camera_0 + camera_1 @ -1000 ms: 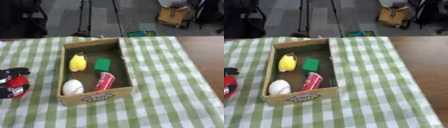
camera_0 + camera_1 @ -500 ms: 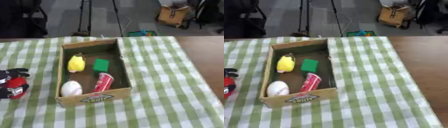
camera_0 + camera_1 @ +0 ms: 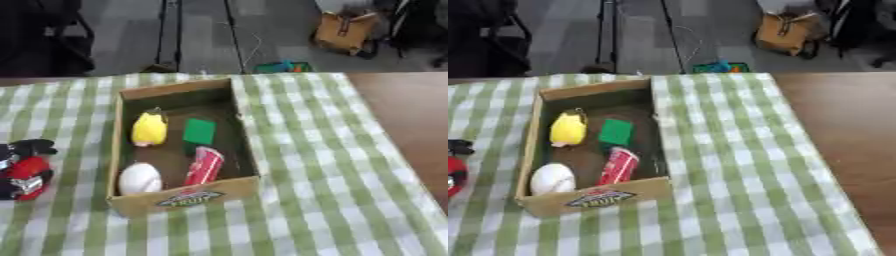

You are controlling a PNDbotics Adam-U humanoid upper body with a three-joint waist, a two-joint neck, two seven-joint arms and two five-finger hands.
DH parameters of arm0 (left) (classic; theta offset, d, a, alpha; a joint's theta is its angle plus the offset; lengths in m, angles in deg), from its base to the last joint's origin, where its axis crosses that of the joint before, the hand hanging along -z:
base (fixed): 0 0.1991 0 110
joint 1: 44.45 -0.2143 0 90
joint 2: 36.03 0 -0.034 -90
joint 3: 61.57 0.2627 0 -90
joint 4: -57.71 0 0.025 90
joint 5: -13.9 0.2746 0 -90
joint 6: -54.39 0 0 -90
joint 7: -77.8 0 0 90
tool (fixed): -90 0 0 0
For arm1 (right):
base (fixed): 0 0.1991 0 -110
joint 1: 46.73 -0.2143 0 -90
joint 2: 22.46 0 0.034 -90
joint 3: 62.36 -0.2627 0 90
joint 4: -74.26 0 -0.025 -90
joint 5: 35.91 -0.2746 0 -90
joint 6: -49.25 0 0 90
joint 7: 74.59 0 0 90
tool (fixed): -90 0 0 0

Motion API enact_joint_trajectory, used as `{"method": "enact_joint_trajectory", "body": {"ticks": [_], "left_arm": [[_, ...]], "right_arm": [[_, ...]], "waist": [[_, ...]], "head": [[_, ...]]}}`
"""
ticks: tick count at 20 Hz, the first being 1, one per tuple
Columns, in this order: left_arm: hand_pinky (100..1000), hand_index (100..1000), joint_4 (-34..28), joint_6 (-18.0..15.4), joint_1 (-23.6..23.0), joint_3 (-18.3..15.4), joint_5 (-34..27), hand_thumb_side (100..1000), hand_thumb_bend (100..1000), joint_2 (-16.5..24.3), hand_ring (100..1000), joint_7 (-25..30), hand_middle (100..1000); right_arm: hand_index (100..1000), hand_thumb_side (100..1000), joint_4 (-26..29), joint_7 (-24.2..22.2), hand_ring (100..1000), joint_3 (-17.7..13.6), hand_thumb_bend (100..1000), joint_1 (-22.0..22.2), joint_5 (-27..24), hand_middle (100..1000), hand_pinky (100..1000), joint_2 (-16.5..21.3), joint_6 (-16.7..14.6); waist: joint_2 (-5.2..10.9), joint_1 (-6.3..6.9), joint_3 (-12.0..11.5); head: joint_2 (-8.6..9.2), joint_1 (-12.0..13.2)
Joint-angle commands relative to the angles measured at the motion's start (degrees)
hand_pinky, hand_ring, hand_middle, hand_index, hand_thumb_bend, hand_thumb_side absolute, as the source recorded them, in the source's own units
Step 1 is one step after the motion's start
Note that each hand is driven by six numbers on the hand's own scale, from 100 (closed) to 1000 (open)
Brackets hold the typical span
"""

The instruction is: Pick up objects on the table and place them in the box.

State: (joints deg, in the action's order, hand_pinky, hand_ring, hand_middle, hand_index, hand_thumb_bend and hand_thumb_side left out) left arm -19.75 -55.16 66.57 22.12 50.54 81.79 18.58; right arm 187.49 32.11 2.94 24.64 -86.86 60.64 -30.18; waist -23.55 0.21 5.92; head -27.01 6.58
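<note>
So the left hand (image 3: 24, 170) sits at the far left edge on the green checked cloth (image 3: 332, 165), well clear of the box (image 3: 179, 199). Can't tell what its fingers are doing. Inside the box: a white ball (image 3: 140, 178), a yellow toy (image 3: 150, 128), a green block (image 3: 199, 131) and a red can (image 3: 204, 166). Looks like everything's packed. Right hand isn't showing.

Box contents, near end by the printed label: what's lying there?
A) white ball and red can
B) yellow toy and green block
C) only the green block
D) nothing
A: the white ball and the red can lie at the near end of the box, just behind its labelled wall, while the yellow toy and green block sit farther back.
</note>
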Motion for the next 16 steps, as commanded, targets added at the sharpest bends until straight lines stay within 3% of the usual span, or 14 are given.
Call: {"method": "enact_joint_trajectory", "body": {"ticks": [1, 7, 9, 12, 16], "left_arm": [[487, 966, 1.4, -1.4, -3.1, 1.3, 0.4, 974, 100, -1.7, 771, -1.0, 1000], [458, 1000, -2.2, -7.7, -7.2, -0.7, 0.5, 1000, 100, -4.9, 786, -13.3, 1000], [441, 1000, -2.8, -9.1, -8.6, -1.2, 1.4, 1000, 100, -6.3, 780, -17.1, 1000], [404, 1000, -2.6, -10.4, -9.0, -1.2, 2.0, 1000, 100, -8.0, 765, -20.4, 1000], [404, 1000, -2.1, -11.6, -8.7, -1.1, 2.1, 1000, 100, -8.8, 767, -22.2, 1000]], "right_arm": [[536, 370, 1.4, 0.0, 687, -0.5, 100, -0.5, 0.0, 506, 683, 0.7, 0.0], [532, 369, 1.4, 0.0, 688, -0.6, 100, -0.6, -0.1, 505, 683, 0.6, -0.1], [533, 366, 1.4, 0.0, 687, -0.6, 100, -0.7, -0.2, 505, 683, 0.5, -0.1], [533, 365, 1.4, 0.0, 683, -0.5, 100, -0.9, -0.4, 504, 683, 0.2, 0.1], [534, 368, 1.4, 0.0, 681, -0.4, 100, -1.1, -0.5, 504, 684, 0.1, -0.1]], "waist": [[0.2, -0.78, 0.0], [-0.1, -0.95, 0.1], [-0.12, -1.09, -0.1], [0.07, -1.36, -0.2], [0.29, -1.63, -0.1]], "head": [[0.81, -0.1], [0.92, -0.1], [0.78, 1.6], [0.88, 10.2], [1.51, 18.0]]}}
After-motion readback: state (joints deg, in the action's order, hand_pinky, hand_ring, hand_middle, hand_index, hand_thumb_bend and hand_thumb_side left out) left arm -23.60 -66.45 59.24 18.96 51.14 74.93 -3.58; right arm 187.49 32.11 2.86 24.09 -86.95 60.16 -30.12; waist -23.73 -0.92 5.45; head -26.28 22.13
